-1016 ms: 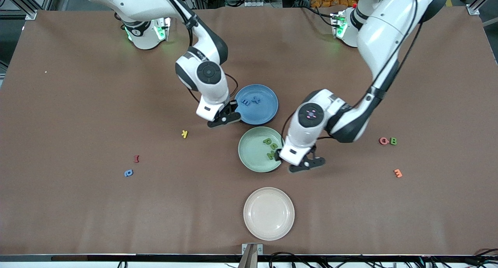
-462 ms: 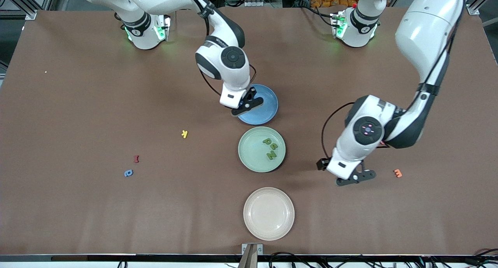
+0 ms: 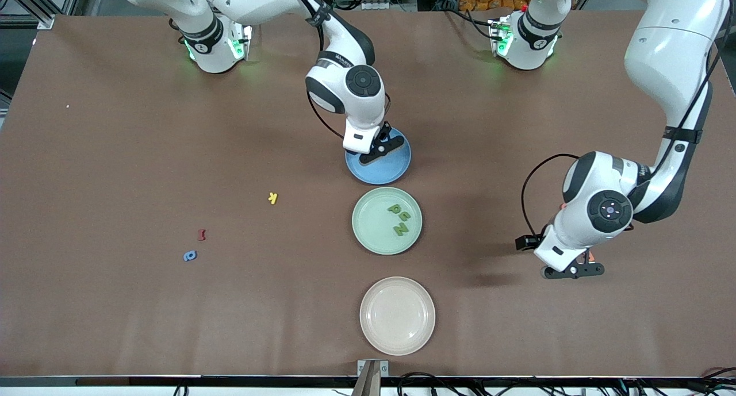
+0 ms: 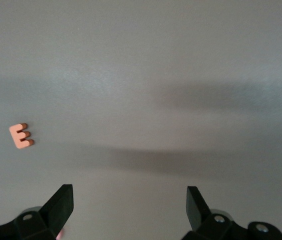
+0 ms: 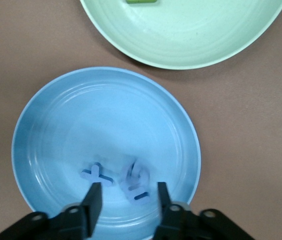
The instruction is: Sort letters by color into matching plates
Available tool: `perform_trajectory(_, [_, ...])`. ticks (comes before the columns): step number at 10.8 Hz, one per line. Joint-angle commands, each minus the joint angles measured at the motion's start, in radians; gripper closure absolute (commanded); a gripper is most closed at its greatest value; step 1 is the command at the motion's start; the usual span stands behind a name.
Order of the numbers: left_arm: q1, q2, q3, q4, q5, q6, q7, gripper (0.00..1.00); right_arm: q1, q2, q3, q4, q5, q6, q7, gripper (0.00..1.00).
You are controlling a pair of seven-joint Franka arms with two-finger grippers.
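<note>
The blue plate point(image 3: 379, 167) is taken as landmark: the green plate point(image 3: 374, 229), holding three green letters point(image 3: 399, 219), lies just beside it, nearer the front camera, and the cream plate point(image 3: 397, 315) nearer still. Over the blue plate the right gripper point(image 5: 127, 199) is held with fingers parted and empty above blue letters point(image 5: 118, 179). Well apart, toward the left arm's end, the left gripper point(image 4: 130, 206) is spread wide near an orange E point(image 4: 21, 136); a lone blue letter point(image 3: 190, 256) lies toward the right arm's end.

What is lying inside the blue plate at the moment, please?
In the right wrist view the blue plate holds blue letters between the right gripper's parted fingers; their overlap blurs the count.
</note>
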Motion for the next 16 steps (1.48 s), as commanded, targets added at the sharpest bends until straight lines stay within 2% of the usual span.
perform_trajectory(1, [0.060, -0.041, -0.011, -0.053, -0.006, 0.002, 0.142, 0.00, -0.013, 0.009, 0.004, 0.028, -0.025, -0.016, 0.013, 0.00])
perform_trajectory(3, [0.072, -0.044, 0.001, -0.056, -0.008, 0.005, 0.208, 0.00, -0.016, 0.000, 0.003, 0.028, -0.025, -0.042, 0.013, 0.00])
perform_trajectory(5, [0.046, -0.071, 0.073, -0.085, -0.013, 0.011, 0.299, 0.00, -0.036, -0.023, -0.002, 0.030, -0.025, -0.076, 0.010, 0.00])
perform_trajectory(6, [0.004, -0.108, 0.163, -0.137, -0.061, 0.045, 0.355, 0.00, -0.053, -0.039, -0.006, 0.030, -0.026, -0.100, 0.010, 0.00])
perform_trajectory(8, [-0.069, -0.171, 0.324, -0.219, -0.233, 0.111, 0.577, 0.00, -0.088, -0.076, -0.029, 0.030, -0.029, -0.145, 0.010, 0.00])
perform_trajectory(9, [-0.078, -0.185, 0.375, -0.231, -0.297, 0.111, 0.674, 0.00, -0.099, -0.092, -0.055, 0.030, -0.035, -0.160, 0.007, 0.00])
perform_trajectory(11, [-0.125, -0.246, 0.471, -0.330, -0.344, 0.111, 0.759, 0.00, -0.150, -0.115, -0.086, 0.030, -0.035, -0.170, -0.013, 0.00])
perform_trajectory(13, [-0.140, -0.259, 0.521, -0.392, -0.345, 0.117, 0.810, 0.00, -0.209, -0.133, -0.129, 0.034, -0.035, -0.202, -0.025, 0.00])
perform_trajectory(15, [-0.141, -0.256, 0.536, -0.481, -0.364, 0.222, 0.816, 0.00, -0.273, -0.135, -0.146, 0.042, -0.035, -0.199, -0.027, 0.00])
perform_trajectory(16, [-0.143, -0.250, 0.542, -0.493, -0.364, 0.261, 0.828, 0.00, -0.302, -0.135, -0.158, 0.054, -0.035, -0.200, -0.045, 0.00])
